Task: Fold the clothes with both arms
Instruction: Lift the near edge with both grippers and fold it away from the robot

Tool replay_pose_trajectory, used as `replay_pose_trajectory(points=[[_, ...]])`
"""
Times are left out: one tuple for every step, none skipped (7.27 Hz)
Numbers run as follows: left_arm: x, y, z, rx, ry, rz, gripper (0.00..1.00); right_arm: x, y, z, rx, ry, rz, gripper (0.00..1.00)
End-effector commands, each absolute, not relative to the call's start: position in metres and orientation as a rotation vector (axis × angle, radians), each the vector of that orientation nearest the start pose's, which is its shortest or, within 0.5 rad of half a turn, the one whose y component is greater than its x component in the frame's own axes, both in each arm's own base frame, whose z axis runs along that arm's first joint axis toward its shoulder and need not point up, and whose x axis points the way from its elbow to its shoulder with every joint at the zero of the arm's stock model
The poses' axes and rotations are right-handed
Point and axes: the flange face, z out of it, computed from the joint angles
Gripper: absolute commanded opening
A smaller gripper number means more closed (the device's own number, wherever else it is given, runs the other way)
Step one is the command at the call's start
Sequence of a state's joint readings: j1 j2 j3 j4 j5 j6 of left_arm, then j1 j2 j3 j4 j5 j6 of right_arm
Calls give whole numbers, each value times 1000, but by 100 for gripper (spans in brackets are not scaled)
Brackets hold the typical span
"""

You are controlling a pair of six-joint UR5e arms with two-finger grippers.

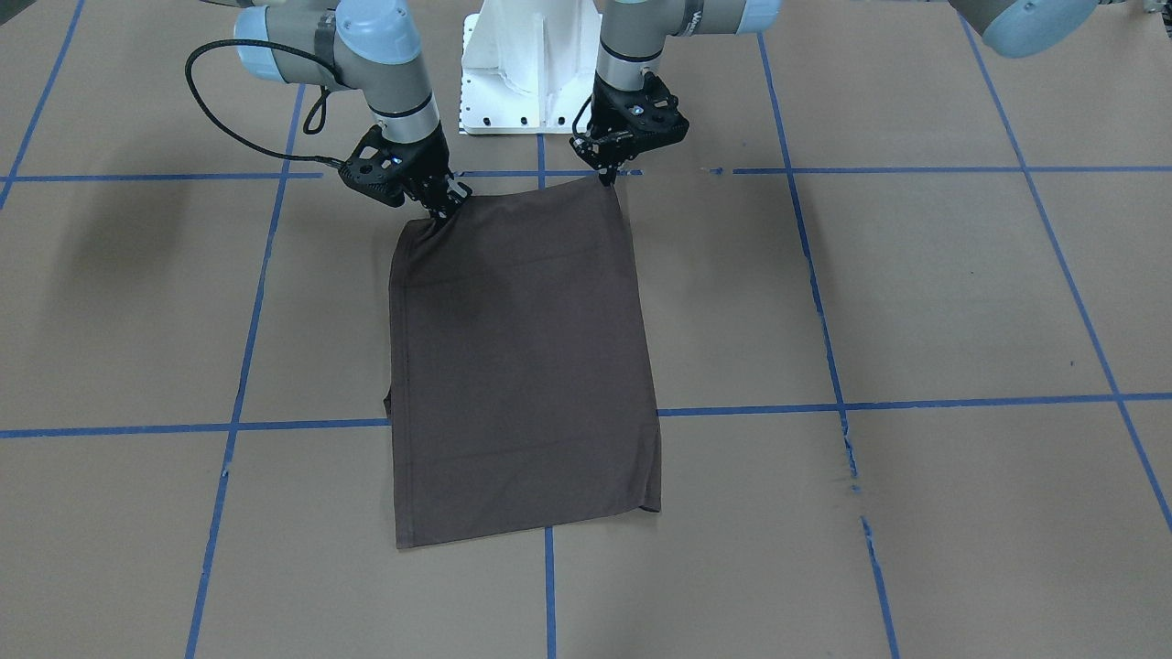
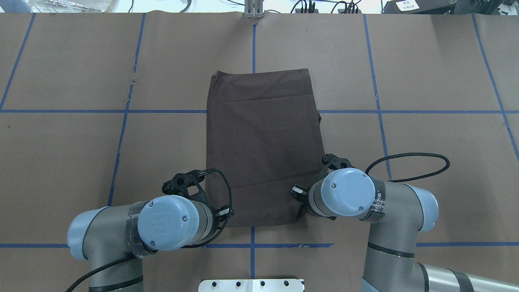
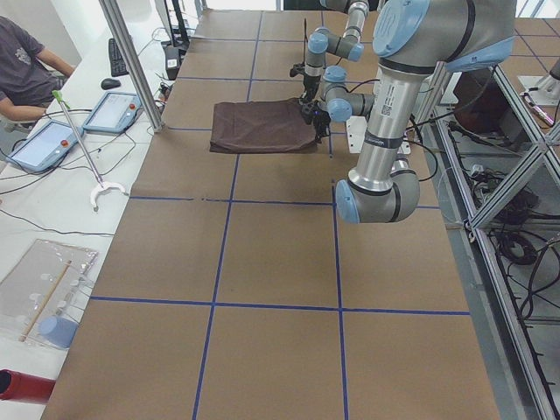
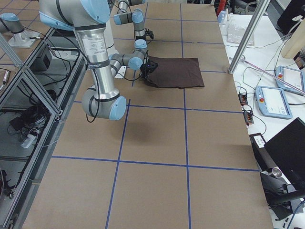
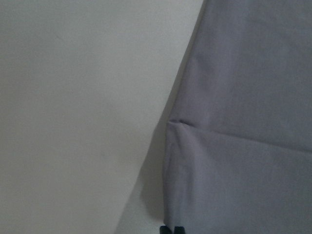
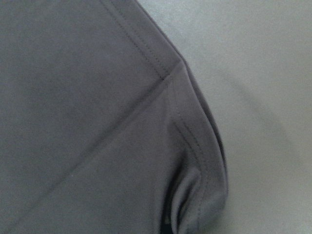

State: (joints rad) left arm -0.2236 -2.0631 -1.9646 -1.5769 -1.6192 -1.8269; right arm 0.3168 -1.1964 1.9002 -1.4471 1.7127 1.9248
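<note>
The dark grey-brown T-shirt [image 1: 522, 366] lies on the worktop [image 1: 916, 293] directly in front of the white pedestal [image 1: 522, 64], already narrowed to a long rectangle. The left tool [image 1: 611, 176] and the right tool [image 1: 447, 209] each pinch one of the two corners nearest the pedestal. Their fingers are pressed together on the cloth, which rises a little off the surface there. The step in hand looks like the lengthwise fold. Both corners should rise together at equal height, keep the edge between them taut, and travel straight away from the pedestal so the held edge lands square on the far one. An uneven pull would skew the layers. The shirt's long axis runs out from the pedestal, slightly askew. Collar and lettering are hidden, so which end is the neck cannot be told.
</note>
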Motion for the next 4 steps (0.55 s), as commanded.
replay_pose_trajectory(points=[[523,-250,202,-62,948,-416,0,-505,-291,276,-204,-887,543,0],[510,-240,190,-71,969,-404,0,-492,-274,259,-240,-929,504,0],[486,-229,175,-83,948,-396,0,-489,-261,249,-278,-946,468,0],[474,-217,169,-118,931,-371,0,-489,-257,246,-304,-951,453,0]])
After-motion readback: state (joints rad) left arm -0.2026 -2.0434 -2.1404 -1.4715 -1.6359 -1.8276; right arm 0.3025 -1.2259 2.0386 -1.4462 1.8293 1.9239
